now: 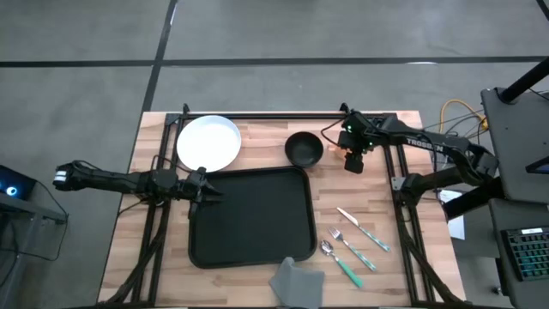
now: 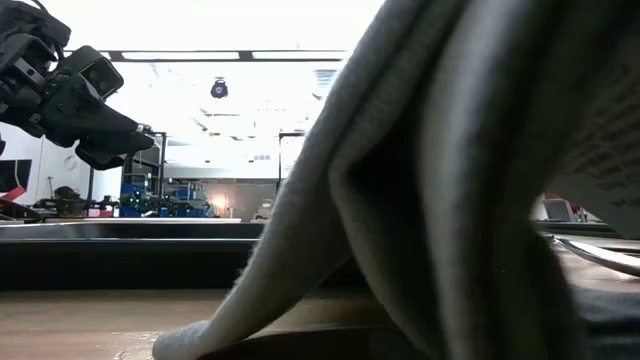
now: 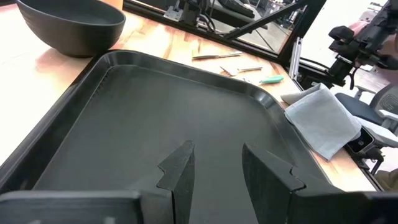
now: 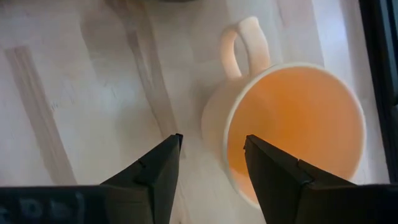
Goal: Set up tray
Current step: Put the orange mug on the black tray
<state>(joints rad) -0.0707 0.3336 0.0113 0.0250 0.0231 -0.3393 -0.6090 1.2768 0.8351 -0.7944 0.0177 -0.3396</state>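
Right wrist view has our right gripper (image 4: 211, 152) partly open, holding nothing, above the orange cup (image 4: 292, 130), so we'd straddle its rim squarely before closing.

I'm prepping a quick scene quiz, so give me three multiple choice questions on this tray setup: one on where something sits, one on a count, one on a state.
1. Where is the black bowl?
A. inside the tray
B. on the table beyond the tray's far right corner
C. on the white plate

2. How many pieces of cutlery lie right of the tray?
A. one
B. three
C. five

3. The right hand is
A. open above the orange mug
B. shut on a spoon
C. holding the napkin

Answers: B, the bowl sits on wood beside the plate; B, three handled pieces lie there; A, its fingers stand apart over the mug's rim.
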